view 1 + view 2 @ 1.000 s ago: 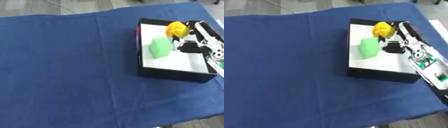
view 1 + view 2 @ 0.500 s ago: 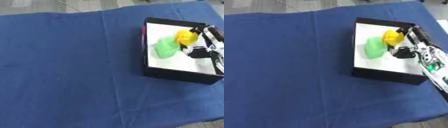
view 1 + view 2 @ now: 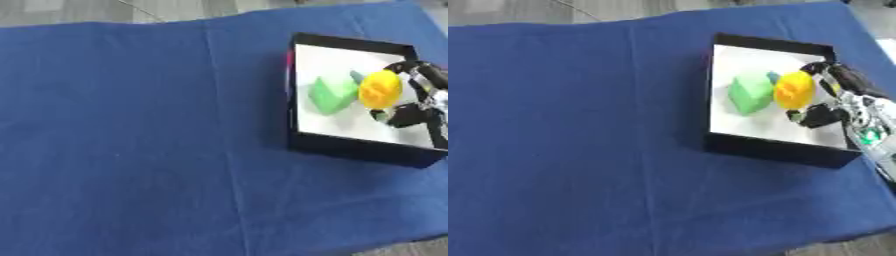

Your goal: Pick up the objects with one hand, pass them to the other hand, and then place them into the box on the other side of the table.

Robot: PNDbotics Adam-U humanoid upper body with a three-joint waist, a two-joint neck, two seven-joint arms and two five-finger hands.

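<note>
I'm seeing my right robot hand [image 3: 833, 102] opening to let go of the yellow object [image 3: 794, 90] over the box [image 3: 750, 146], beside the green block [image 3: 751, 93]; no writing is showing

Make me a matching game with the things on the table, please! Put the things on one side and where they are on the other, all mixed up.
Things:
1. yellow object
2. green block
3. black box
4. blue cloth

Places:
A. lies on the white floor of the box
B. covers the table
C. being let go by the right hand over the box
D. stands on the right side of the cloth

Pairs: 1-C, 2-A, 3-D, 4-B
</note>
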